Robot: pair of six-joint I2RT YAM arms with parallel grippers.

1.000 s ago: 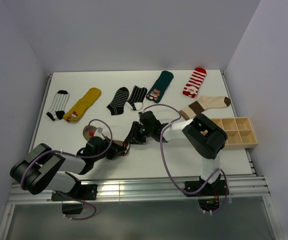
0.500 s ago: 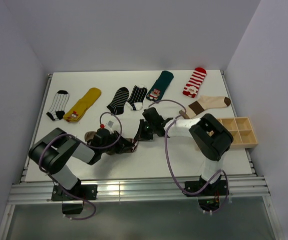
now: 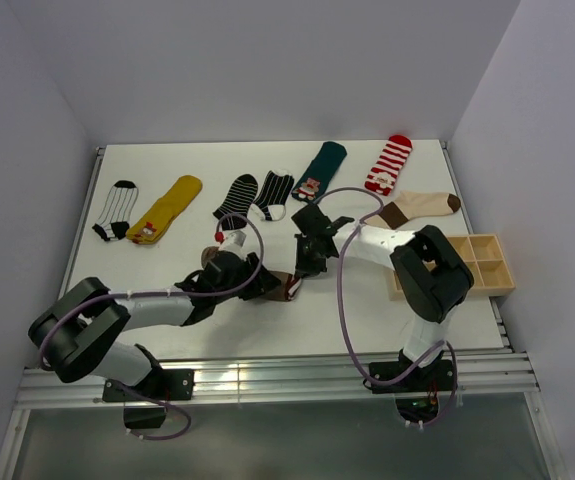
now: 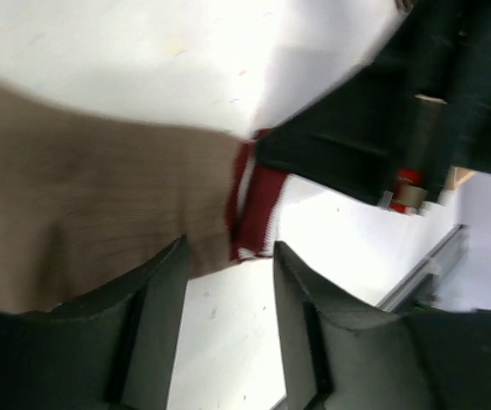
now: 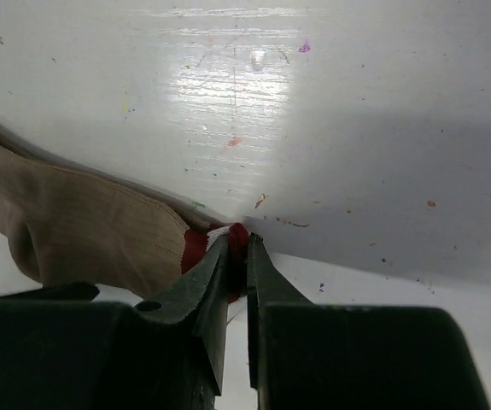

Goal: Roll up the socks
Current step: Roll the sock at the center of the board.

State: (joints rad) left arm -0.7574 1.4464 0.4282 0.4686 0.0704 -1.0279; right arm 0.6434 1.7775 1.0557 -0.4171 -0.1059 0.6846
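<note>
A brown sock (image 4: pixel 83 222) with a red and white cuff (image 4: pixel 254 213) lies flat on the white table, near the middle in the top view, cuff end (image 3: pixel 288 286) to the right. My right gripper (image 5: pixel 238 243) is shut on the red cuff (image 5: pixel 195 249), its tip down at the table (image 3: pixel 303 270). The brown sock body (image 5: pixel 74 231) stretches away to its left. My left gripper (image 4: pixel 228 252) stands open just over the sock's edge next to the cuff, with the edge of the sock and cuff showing between its fingers (image 4: pixel 155 325). From above, the left gripper (image 3: pixel 265 284) lies low over the sock.
Along the back lie several other socks: black-and-white striped (image 3: pixel 115 210), yellow (image 3: pixel 165 208), two black striped (image 3: pixel 235 200), green (image 3: pixel 319 172), red-and-white (image 3: pixel 389 163), cream with brown bands (image 3: pixel 412 210). A wooden compartment tray (image 3: pixel 472 262) sits at the right edge.
My left gripper has slid right along the sock and opened, letting it go. My right gripper has closed on the cuff and shifted a little right, drawing the sock with it.
</note>
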